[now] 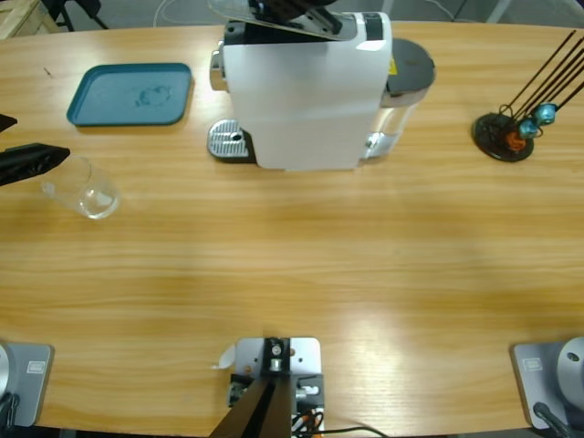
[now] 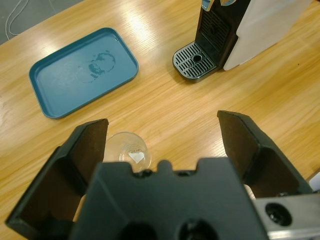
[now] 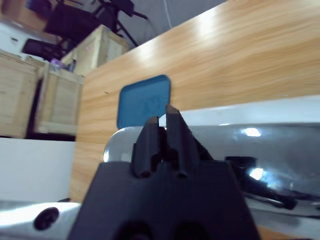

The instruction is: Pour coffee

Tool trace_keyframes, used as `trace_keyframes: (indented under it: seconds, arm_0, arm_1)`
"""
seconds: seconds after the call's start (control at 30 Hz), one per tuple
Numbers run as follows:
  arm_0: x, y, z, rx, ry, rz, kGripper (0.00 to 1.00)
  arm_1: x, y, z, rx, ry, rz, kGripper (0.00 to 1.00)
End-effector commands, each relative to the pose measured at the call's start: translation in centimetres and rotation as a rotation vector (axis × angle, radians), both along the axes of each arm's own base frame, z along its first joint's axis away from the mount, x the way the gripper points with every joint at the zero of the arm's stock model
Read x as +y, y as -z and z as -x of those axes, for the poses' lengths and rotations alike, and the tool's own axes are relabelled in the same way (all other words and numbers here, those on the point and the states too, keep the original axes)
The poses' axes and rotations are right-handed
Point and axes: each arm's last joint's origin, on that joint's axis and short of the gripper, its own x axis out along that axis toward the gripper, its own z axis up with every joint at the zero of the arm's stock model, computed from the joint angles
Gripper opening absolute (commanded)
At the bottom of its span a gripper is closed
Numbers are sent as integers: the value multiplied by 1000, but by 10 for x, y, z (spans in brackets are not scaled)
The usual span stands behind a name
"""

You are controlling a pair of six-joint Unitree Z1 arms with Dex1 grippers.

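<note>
Coffee: none shows yet. The glass (image 1: pixel 84 190) looks empty. It stands on the left of the table (image 1: pixel 301 255), well apart from the coffee machine (image 1: pixel 310 87) at the far middle.
Left gripper (image 2: pixel 165 145): wide open, holding nothing. It hangs just over the glass (image 2: pixel 128 150), which peeks out by one jaw.
Right gripper (image 3: pixel 164 137): closed tight, holding nothing. It sits up by the top of the coffee machine (image 3: pixel 250 135).
Drip tray (image 1: pixel 228 141): bare, on the machine's left side. No glass is under the spout.
What could go wrong: if the machine runs now, I think coffee would splash on the drip tray, as the glass is not there. The open jaw could also bump the glass and tip it, since it is so close.
Table: long, light wood, shiny. A blue tray (image 1: pixel 130 93) with a wet-looking mark lies at the far left. A black stand (image 1: pixel 506 132) with small capsules is at the far right.
Room: wooden crates (image 3: pixel 55 95) and dark gear show past the table edge.
</note>
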Motion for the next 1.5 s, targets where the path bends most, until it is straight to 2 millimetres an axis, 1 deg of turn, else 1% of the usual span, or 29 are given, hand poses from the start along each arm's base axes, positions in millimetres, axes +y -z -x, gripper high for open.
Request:
trace_keyframes:
  seconds: [0.03, 0.1, 0.13, 0.23, 0.3, 0.43, 0.6, 0.7, 0.73, 0.77, 0.8, 0.83, 0.87, 0.9, 0.97, 1.0, 1.03, 1.07, 1.1, 1.13, 1.23, 1.3, 1.37, 1.43, 1.5]
  arm_0:
    - [7, 12, 5, 27, -16, -17, 941]
    - [8, 12, 6, 27, -17, -17, 941]
    - [8, 13, 6, 27, -17, -18, 941]
    - [8, 13, 6, 28, -18, -17, 941]
    - [8, 13, 6, 28, -20, -17, 941]
    - [8, 13, 6, 27, -20, -16, 941]
    - [8, 13, 6, 26, -20, -15, 941]
    - [8, 12, 6, 23, -20, -11, 947]
    - [8, 12, 7, 20, -20, -6, 961]
    - [9, 11, 7, 18, -19, 0, 980]
    - [9, 10, 7, 15, -20, 3, 993]
    - [9, 10, 7, 12, -22, 3, 996]
    - [9, 10, 7, 9, -25, 1, 996]
    - [9, 10, 6, 6, -34, -5, 996]
    - [10, 10, 3, -15, -81, -36, 996]
    - [11, 11, 2, -27, -115, -53, 997]
    - [12, 12, 0, -30, -159, -62, 996]
    - [11, 14, -3, -28, -197, -65, 996]
    - [11, 15, -5, -20, -228, -66, 996]
    - [10, 16, -6, -12, -252, -58, 996]
    - [14, 19, -4, 11, -328, -9, 1000]
    - [16, 26, -2, 53, -368, 12, 1000]
    - [14, 34, -4, 92, -410, -26, 1000]
    - [12, 40, -7, 117, -456, -67, 1000]
    - [8, 47, -10, 155, -469, -93, 991]
  arm_1:
    - [71, 114, 7, 234, -177, 384, 0]
    - [79, 118, 12, 244, -193, 422, 0]
    - [80, 120, 14, 250, -192, 444, 0]
    - [72, 129, 20, 265, -163, 524, 0]
    - [68, 134, 22, 269, -139, 547, 0]
    - [62, 151, 24, 298, -113, 589, 0]
    - [67, 155, 23, 316, -136, 582, 0]
    - [67, 150, 22, 302, -136, 579, 0]
    - [66, 143, 23, 283, -141, 576, 0]
    - [65, 132, 24, 255, -181, 581, 27]
    - [62, 118, 25, 212, -244, 608, 602]
    - [58, 86, 28, 116, -327, 633, 994]
    - [52, 55, 31, 19, -386, 636, 1000]
    - [44, 20, 35, -88, -423, 632, 1000]
    - [23, -47, 49, -276, -479, 591, 1000]
    - [11, -72, 58, -345, -503, 563, 1000]
    - [-1, -91, 68, -394, -540, 533, 1000]
    - [-12, -103, 77, -432, -585, 510, 1000]
    - [-21, -108, 85, -449, -627, 501, 1000]
    - [-32, -105, 94, -437, -669, 495, 1000]
    - [-59, -77, 114, -370, -716, 526, 1000]
    - [-80, -59, 127, -337, -713, 542, 1000]
    - [-100, -42, 139, -311, -684, 526, 1000]
    - [-113, -30, 147, -278, -677, 527, 1000]
    - [-120, -26, 152, -265, -673, 525, 1000]
